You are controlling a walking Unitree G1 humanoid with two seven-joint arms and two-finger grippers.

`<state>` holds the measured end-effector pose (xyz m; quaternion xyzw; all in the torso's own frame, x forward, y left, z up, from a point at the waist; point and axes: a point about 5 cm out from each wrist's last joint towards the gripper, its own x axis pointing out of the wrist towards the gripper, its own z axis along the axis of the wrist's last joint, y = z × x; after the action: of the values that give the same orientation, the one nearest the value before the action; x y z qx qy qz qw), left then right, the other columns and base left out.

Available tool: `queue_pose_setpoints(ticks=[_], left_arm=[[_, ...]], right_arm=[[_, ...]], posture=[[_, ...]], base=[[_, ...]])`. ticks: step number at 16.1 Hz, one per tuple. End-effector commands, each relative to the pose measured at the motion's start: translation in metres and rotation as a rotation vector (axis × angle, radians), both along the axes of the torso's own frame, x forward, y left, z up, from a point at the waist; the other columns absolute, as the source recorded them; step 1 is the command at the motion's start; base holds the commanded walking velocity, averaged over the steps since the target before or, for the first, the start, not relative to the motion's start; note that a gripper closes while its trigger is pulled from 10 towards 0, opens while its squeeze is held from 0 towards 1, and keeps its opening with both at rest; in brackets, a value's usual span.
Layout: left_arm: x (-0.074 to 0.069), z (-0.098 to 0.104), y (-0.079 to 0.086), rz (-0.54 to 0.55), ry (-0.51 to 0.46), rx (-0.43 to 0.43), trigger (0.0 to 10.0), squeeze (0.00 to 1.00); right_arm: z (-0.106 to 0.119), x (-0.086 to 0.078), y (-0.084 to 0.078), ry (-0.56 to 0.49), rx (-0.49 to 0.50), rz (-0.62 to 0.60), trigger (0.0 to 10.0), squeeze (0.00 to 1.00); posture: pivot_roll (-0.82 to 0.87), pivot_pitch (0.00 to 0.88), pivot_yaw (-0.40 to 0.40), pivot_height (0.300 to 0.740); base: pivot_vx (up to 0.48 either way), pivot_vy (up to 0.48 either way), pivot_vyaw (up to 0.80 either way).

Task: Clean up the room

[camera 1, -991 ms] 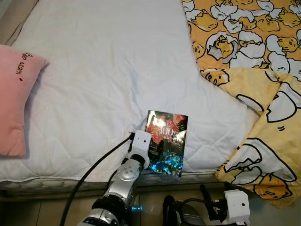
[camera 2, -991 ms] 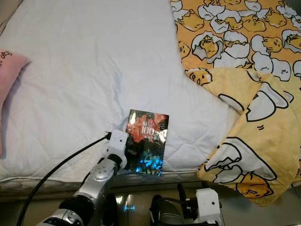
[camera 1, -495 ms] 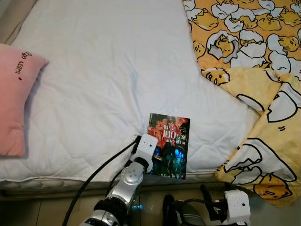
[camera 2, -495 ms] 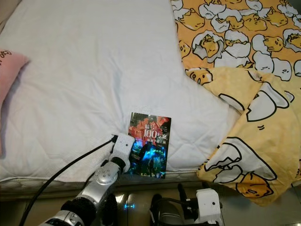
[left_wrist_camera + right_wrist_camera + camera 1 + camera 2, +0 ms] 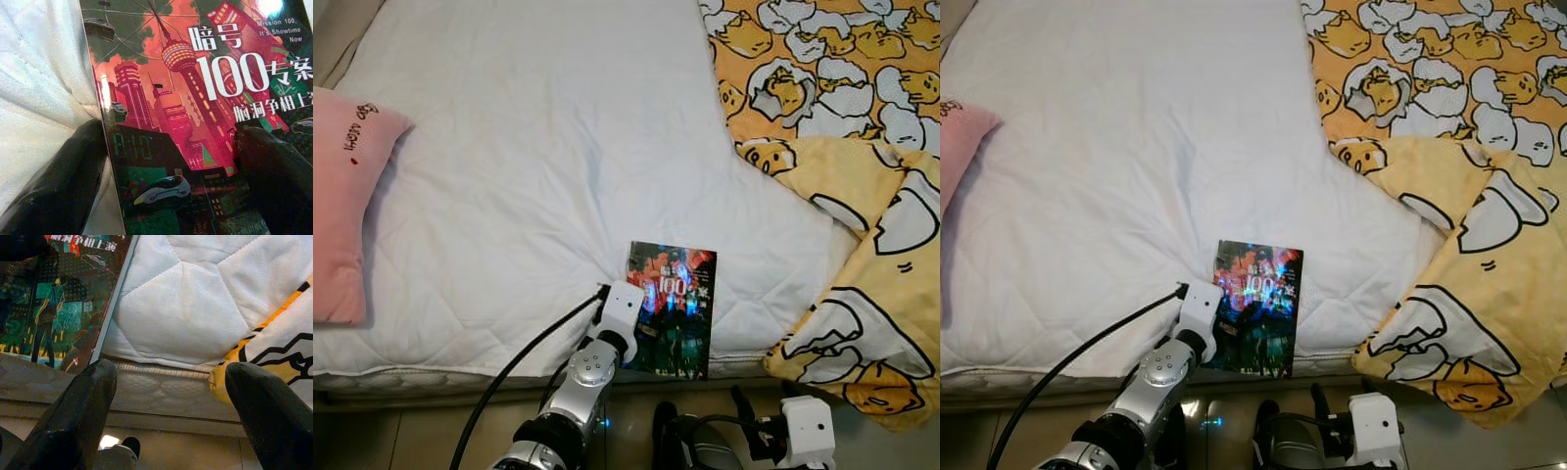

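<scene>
A: Where is the book (image 5: pixel 672 309)?

B: On the white mattress (image 5: pixel 529 147), at its near edge, cover up. Its long axis runs roughly from the foot edge up the bed, tilted slightly. The bottom end reaches or just overhangs the mattress edge; I cannot tell which.

A: Left hand (image 5: pixel 171 161) position?

B: At the middle of the book's left edge. In the left wrist view one black finger (image 5: pixel 58 181) lies off the book's left edge against the quilted sheet, and the other finger (image 5: pixel 279 176) is over the cover. So the fingers are spread and straddle the long left edge. Not pinching: the spine edge sits between them, nothing clamped that I can see.

A: Right hand (image 5: pixel 171 416)?

B: In front of the mattress edge, fingers spread wide, holding nothing. Its wrist view looks down at the mattress edge, the book's lower right part and a fold of the yellow blanket (image 5: pixel 862 245).

A: Which arm is nearer?

B: Left, clearly; it is touching or just beside the book. The right is near but out in front of the mattress edge.

A: What does the next move turn on?

B: Judgement: the book lies flat, so one finger must get under the left edge. The soft mattress may give enough. Closing across the edge, square to the long axis, looks right.

A: Risk?

B: A thin, glossy cover could slide away toward the blanket instead of lifting.
</scene>
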<state>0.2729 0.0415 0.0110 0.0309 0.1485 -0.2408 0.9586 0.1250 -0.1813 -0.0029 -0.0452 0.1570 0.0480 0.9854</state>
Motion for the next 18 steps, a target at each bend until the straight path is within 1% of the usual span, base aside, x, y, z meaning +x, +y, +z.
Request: queue_pose_setpoints(ticks=[1,2,4,6,9,12,15,18], left_arm=[[-0.0226,-0.0146,-0.0211,-0.105,0.08,0.0,3.1,0.0],[-0.0227,-0.0143,-0.0212,-0.111,0.073,0.006,0.0,0.0],[-0.0211,-0.0135,-0.0186,-0.097,0.057,0.016,0.0,0.0],[-0.0202,-0.01,-0.0204,-0.107,0.039,-0.008,0.0,0.0],[-0.0209,-0.0104,-0.0234,-0.119,0.066,-0.034,0.0,0.0],[-0.0222,-0.0109,-0.0261,-0.128,0.073,-0.038,0.0,0.0],[-0.0219,-0.0108,-0.0249,-0.119,0.064,-0.032,0.0,0.0],[-0.0195,-0.0098,-0.0231,-0.101,0.056,-0.026,0.0,0.0]], right_arm=[[-0.004,-0.0075,-0.0024,0.037,-0.016,-0.004,10.0,0.0],[-0.0044,-0.0078,-0.0024,0.039,-0.017,-0.005,10.0,0.0],[-0.0049,-0.0075,-0.0018,0.041,-0.016,-0.006,10.0,0.0],[-0.0052,-0.0072,-0.0012,0.041,-0.015,-0.005,10.0,0.0],[-0.005,-0.0052,-0.0006,0.037,-0.014,-0.003,10.0,0.0],[-0.0045,-0.0039,-0.0022,0.033,-0.018,-0.01,10.0,0.0],[-0.0045,-0.004,-0.0019,0.032,-0.018,-0.007,10.0,0.0],[-0.0037,-0.0005,-0.0024,0.027,-0.019,-0.007,10.0,0.0]], posture=[[-0.11,0.269,-0.053,0.74],[-0.11,0.27,-0.051,0.74],[-0.1,0.271,-0.049,0.74],[-0.1,0.27,-0.048,0.74],[-0.1,0.272,-0.047,0.74],[-0.1,0.273,-0.044,0.74],[-0.1,0.261,-0.047,0.74],[-0.1,0.258,-0.048,0.74]], base=[[0.0,0.0,0.0],[0.0,0.0,0.0],[0.0,0.0,0.0],[0.0,0.0,0.0],[0.0,0.0,0.0],[0.0,0.0,0.0],[0.0,0.0,0.0],[0.0,0.0,0.0]])
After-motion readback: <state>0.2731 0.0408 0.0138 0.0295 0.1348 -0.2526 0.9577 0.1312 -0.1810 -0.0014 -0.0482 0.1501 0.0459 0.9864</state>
